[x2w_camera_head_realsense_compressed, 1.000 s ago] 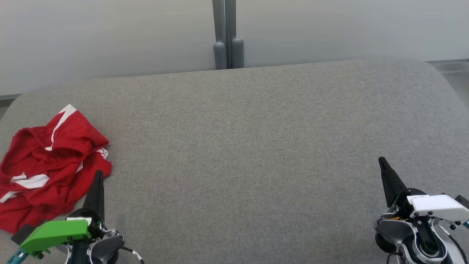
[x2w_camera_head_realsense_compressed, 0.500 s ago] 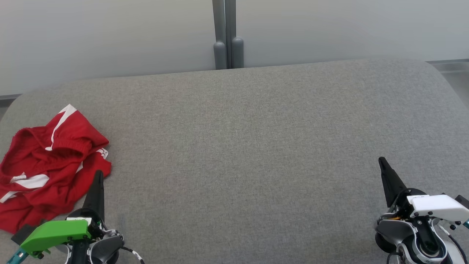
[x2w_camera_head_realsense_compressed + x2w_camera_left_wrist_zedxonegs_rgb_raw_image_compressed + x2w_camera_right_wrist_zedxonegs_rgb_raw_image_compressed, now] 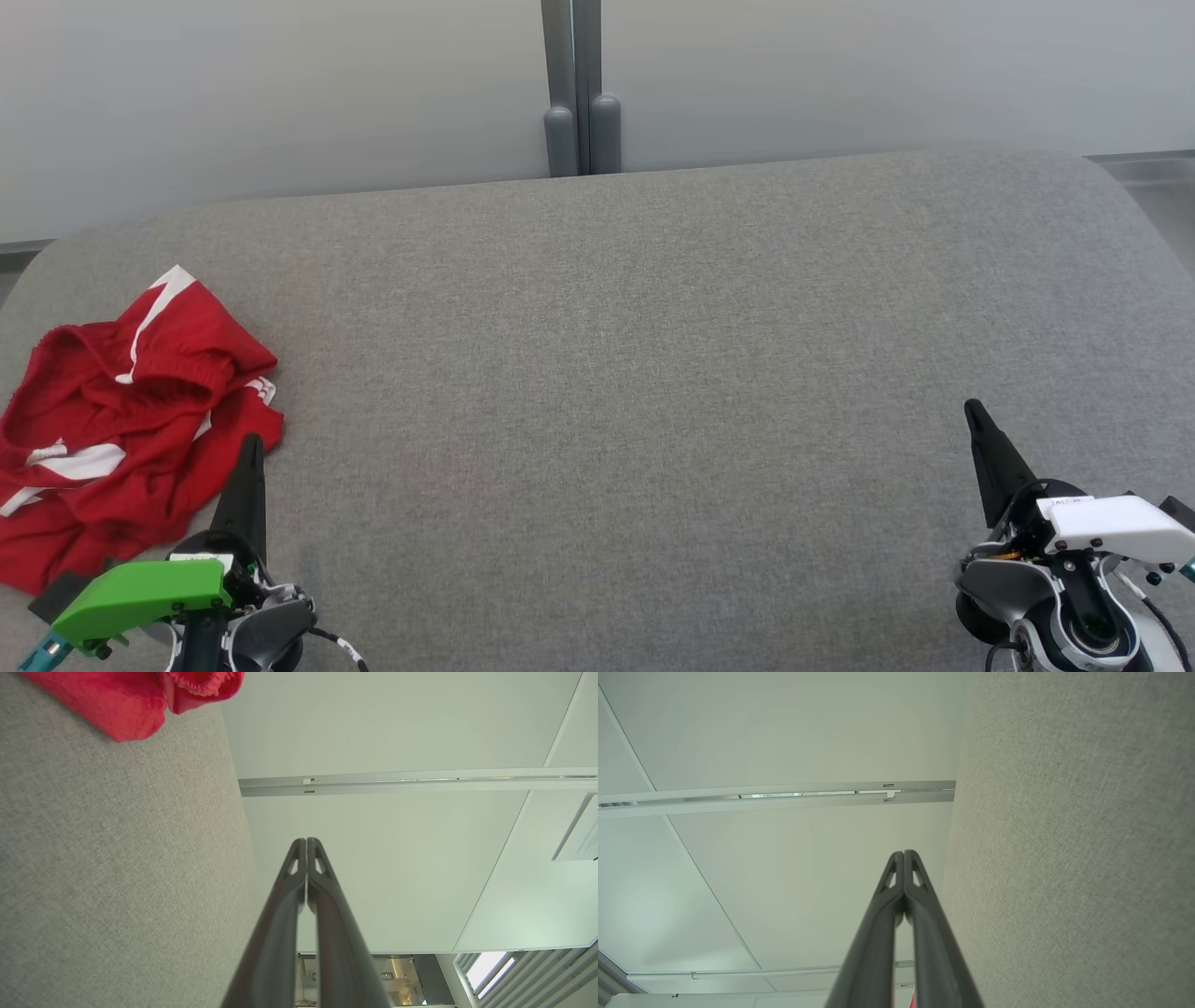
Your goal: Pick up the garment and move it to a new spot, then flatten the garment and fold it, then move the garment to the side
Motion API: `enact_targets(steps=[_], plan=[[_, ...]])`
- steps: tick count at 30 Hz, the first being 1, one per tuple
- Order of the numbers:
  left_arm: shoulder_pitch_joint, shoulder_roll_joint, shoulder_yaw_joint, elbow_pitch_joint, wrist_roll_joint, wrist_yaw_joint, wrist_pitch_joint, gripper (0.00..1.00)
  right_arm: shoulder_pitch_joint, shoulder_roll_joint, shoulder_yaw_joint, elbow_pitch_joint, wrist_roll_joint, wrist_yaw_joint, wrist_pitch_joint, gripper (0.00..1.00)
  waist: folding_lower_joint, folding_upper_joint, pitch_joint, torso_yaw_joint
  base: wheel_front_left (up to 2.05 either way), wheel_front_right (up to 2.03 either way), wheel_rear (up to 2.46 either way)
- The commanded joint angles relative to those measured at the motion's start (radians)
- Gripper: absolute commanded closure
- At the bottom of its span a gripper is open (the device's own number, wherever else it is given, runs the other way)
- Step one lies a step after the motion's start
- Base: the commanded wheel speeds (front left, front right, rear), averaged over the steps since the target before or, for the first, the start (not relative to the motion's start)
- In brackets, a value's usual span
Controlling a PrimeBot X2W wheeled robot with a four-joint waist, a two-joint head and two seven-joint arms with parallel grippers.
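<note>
A crumpled red garment (image 3: 121, 420) with white stripes lies in a heap at the left end of the grey padded surface (image 3: 635, 355). A corner of the garment (image 3: 135, 700) shows at the top left of the left wrist view. My left gripper (image 3: 250, 446) sits at the lower left, just right of the heap's near edge, its fingers pressed together and empty. At the lower right my right gripper (image 3: 973, 411) rests far from the cloth, also shut with nothing in it. In each wrist view the fingertips (image 3: 307, 842) (image 3: 904, 854) meet.
The grey surface has rounded corners and ends at a pale wall (image 3: 280, 93) behind. A grey post (image 3: 581, 89) stands at the middle of the far edge. A broad stretch of bare fabric runs between the two grippers.
</note>
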State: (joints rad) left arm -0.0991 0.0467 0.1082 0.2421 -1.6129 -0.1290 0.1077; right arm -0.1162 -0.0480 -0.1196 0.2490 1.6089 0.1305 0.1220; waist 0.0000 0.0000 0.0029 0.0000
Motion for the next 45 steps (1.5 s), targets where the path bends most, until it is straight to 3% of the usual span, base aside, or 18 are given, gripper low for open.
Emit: enact_targets(steps=[1,35,36,45], plan=[[-0.014,0.007,0.003,-0.002,-0.002,-0.004,0.002,1.00,0.009,-0.004,-0.002,-0.004,0.006,0.000,0.002,1.00,0.0000,0.0000,0.000,0.000,0.00,0.00,0.00],[-0.014,0.007,0.003,-0.002,-0.002,-0.004,0.002,1.00,0.009,-0.004,-0.002,-0.004,0.006,0.000,0.002,1.00,0.0000,0.0000,0.000,0.000,0.00,0.00,0.00],[0.000,0.000,0.000,0.000,0.000,0.000,0.000,0.00,0.000,0.000,0.000,0.000,0.000,0.000,0.000,0.00,0.0000,0.0000,0.000,0.000,0.00,0.00,0.00],[0.012,0.000,-0.016,0.042,0.047,0.001,-0.027,0.00,0.011,-0.003,0.026,0.029,-0.035,0.000,-0.026,0.00,0.0000,0.0000,0.002,0.000,0.00,0.00,0.00]])
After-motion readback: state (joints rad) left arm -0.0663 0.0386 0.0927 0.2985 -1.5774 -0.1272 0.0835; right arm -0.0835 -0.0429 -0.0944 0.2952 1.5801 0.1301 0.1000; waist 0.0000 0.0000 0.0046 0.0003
